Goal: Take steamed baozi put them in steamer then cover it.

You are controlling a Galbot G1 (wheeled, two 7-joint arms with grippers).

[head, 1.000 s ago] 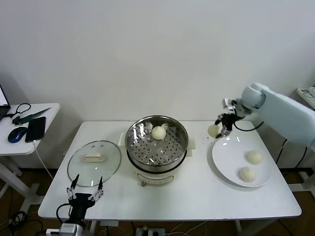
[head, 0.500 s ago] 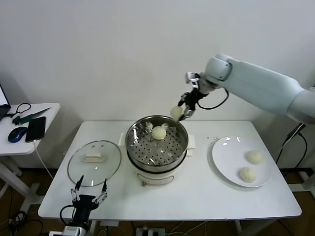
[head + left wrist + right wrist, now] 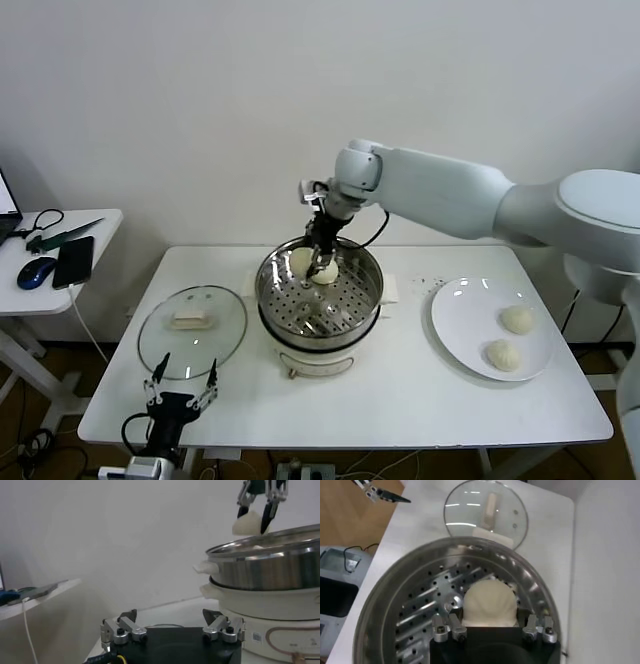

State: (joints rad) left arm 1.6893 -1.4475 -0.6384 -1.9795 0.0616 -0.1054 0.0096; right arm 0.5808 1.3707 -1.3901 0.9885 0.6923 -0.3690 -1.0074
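We see steamer (image 3: 319, 290): shiny perforated steel, glossy cream plastic base. Cover (image 3: 191, 331): clear glass, metal rim. Baozi (image 3: 489, 605): smooth matt dough. Plate (image 3: 455, 322): glossy white.

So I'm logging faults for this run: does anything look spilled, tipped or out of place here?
Nothing stands out. The steamer sits upright, the glass lid lies flat beside it, and two buns wait on the plate. The right gripper holds a bun over the basket, next to one already inside. The left gripper is open near the table's front edge.
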